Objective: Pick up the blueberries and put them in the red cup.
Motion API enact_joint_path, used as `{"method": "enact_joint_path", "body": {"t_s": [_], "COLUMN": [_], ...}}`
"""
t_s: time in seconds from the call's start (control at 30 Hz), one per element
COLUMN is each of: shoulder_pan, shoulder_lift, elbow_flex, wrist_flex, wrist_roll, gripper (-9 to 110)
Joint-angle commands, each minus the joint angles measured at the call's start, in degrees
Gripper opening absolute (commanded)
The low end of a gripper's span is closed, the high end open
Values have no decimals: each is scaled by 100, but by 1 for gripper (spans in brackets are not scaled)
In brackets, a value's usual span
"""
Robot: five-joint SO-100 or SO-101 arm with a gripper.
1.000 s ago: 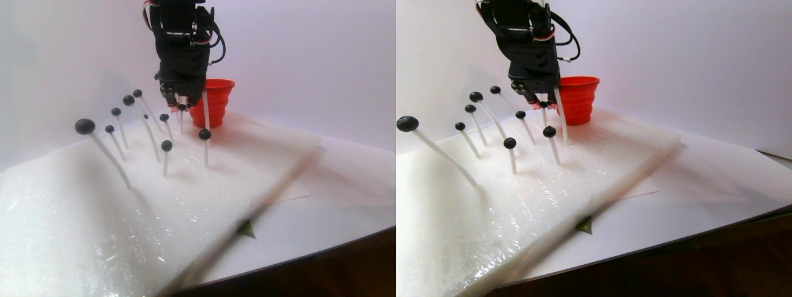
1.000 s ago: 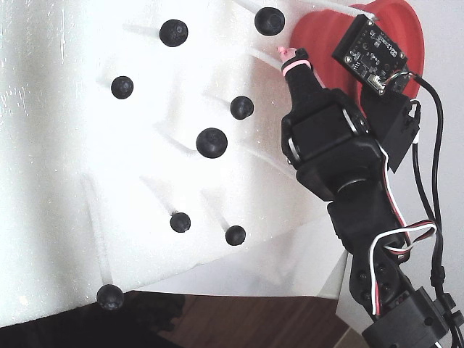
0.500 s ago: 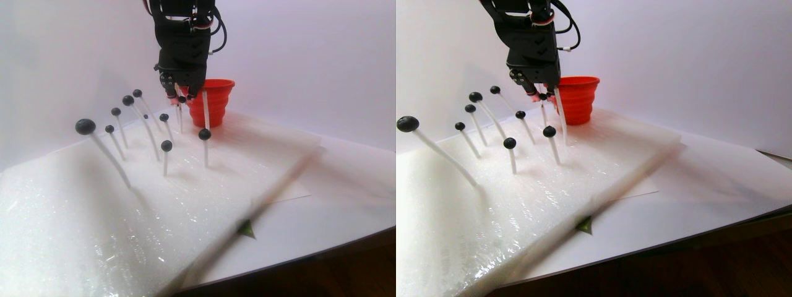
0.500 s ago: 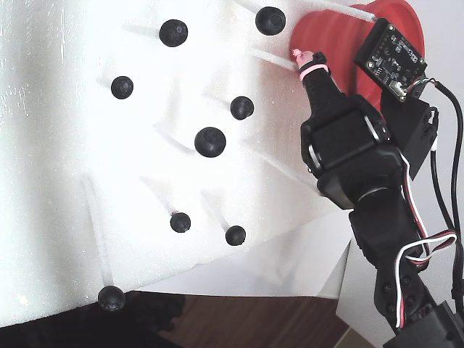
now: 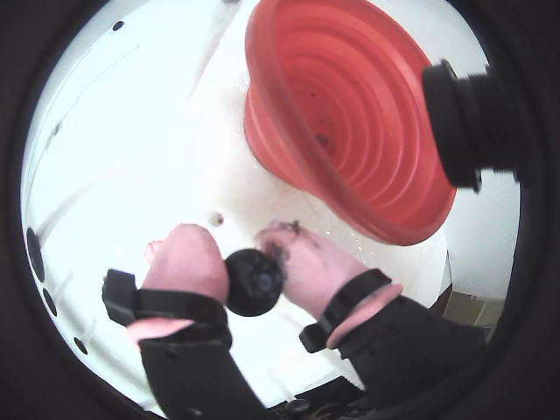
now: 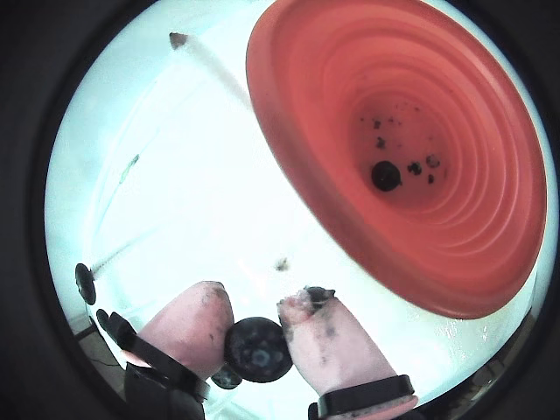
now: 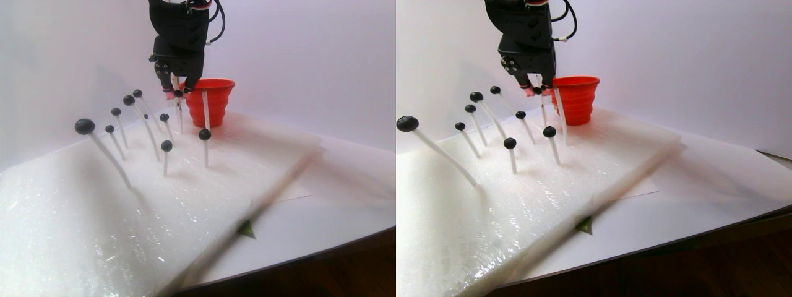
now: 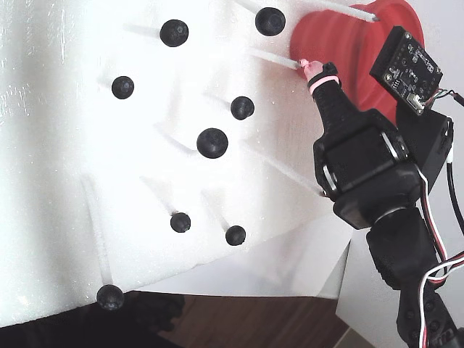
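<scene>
My gripper (image 5: pixel 238 249) is shut on one blue-black blueberry (image 5: pixel 254 282), pinched between the pink fingertips (image 6: pixel 197 319); the blueberry also shows in the other wrist view (image 6: pixel 258 350). The red cup (image 5: pixel 350 114) stands just ahead and to the right of the gripper, its ribbed inside open to view (image 6: pixel 402 131). One blueberry (image 6: pixel 386 175) and dark specks lie on its bottom. In the stereo pair view the gripper (image 7: pixel 177 93) hangs beside the cup (image 7: pixel 213 99), about level with its rim. Several more blueberries (image 8: pixel 212 143) sit on white sticks.
A white foam slab (image 7: pixel 185 204) holds the sticks. Bare white sticks (image 7: pixel 204 108) stand next to the cup. A small camera board (image 8: pixel 406 69) is mounted on the arm. The table's dark front edge (image 7: pixel 322 260) runs below the slab.
</scene>
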Motion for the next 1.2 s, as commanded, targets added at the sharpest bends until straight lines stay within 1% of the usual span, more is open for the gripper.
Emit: {"method": "enact_joint_path", "body": {"t_s": [0.0,0.6,1.17], "shoulder_pan": [-114,18,501], "shoulder_lift": [844,1661,1318], "elbow_flex": [-44,9,-510], "wrist_flex": [70,712,729], "wrist_roll": [-18,-149,-431], "gripper": [10,10,10]}}
